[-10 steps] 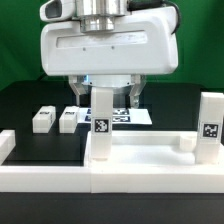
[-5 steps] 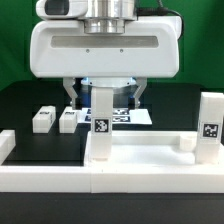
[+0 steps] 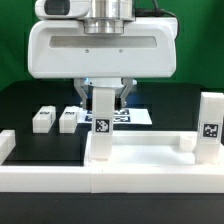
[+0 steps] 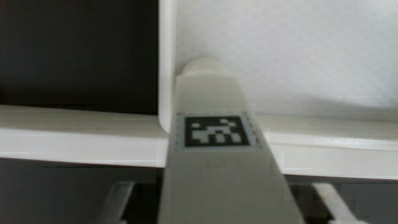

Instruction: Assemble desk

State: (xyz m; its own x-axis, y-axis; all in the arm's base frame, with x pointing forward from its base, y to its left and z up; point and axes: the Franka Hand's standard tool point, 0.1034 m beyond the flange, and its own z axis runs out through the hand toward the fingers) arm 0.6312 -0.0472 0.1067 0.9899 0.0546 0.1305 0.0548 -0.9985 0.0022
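The white desk tabletop panel (image 3: 150, 152) lies at the front with its rim up. One white tagged leg (image 3: 101, 125) stands upright in the panel's corner on the exterior view's left. A second leg (image 3: 209, 125) stands at the corner on the right. Two loose legs (image 3: 42, 119) (image 3: 68, 118) lie on the black table behind. My gripper (image 3: 103, 100) hangs over the left leg, a finger on each side of its top. In the wrist view the leg (image 4: 217, 150) fills the middle, and both fingers (image 4: 125, 200) are near its sides. The gripper (image 4: 226, 205) is closing on the leg.
The marker board (image 3: 128, 116) lies flat on the black table behind the gripper. A low white border rail (image 3: 8, 143) runs along the front and up the exterior view's left side. A green wall stands at the back.
The hand stayed at the same height over the left leg. Its two fingers have moved inward toward the leg's sides. The legs and the panel have not moved.
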